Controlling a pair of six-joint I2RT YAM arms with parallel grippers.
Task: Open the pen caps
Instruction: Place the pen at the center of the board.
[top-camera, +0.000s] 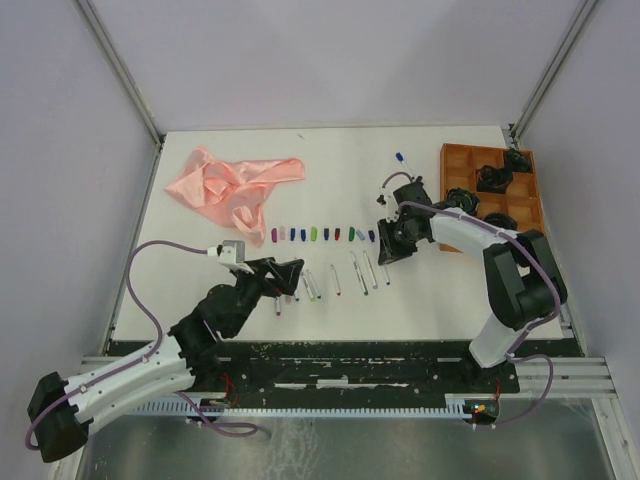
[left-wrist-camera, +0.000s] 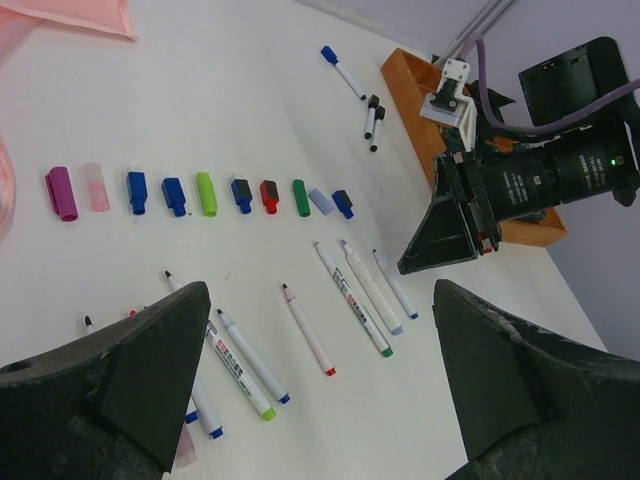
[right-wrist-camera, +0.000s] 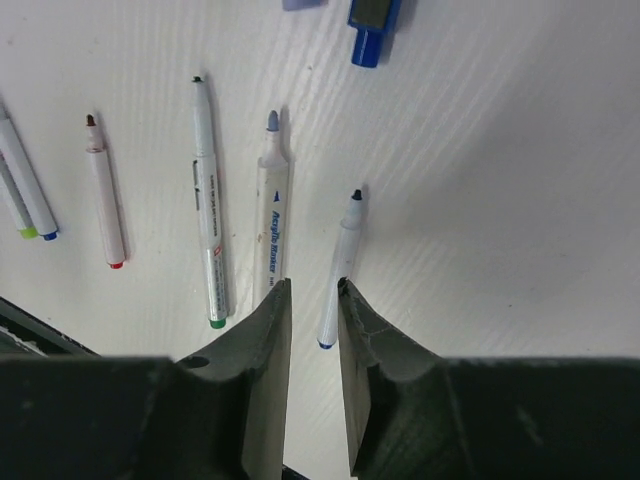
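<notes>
Several pen caps lie in a row on the white table, from purple (left-wrist-camera: 62, 193) through green (left-wrist-camera: 206, 193) and red (left-wrist-camera: 269, 196) to blue (left-wrist-camera: 343, 204); the top view shows the same row of caps (top-camera: 320, 234). Below it lie several uncapped white pens (left-wrist-camera: 308, 330). My left gripper (left-wrist-camera: 320, 295) hangs wide open above these pens with nothing in it. My right gripper (right-wrist-camera: 314, 283) stands over the row's right end, its jaws a narrow gap apart. A blue-ended pen (right-wrist-camera: 342, 250) lies on the table in that gap, beside the right finger and not pinched.
A pink cloth (top-camera: 232, 185) is bunched at the back left. An orange tray (top-camera: 462, 160) with black items stands at the back right. A blue-capped pen (left-wrist-camera: 345, 72) and two black-capped pens (left-wrist-camera: 372, 120) lie near the tray.
</notes>
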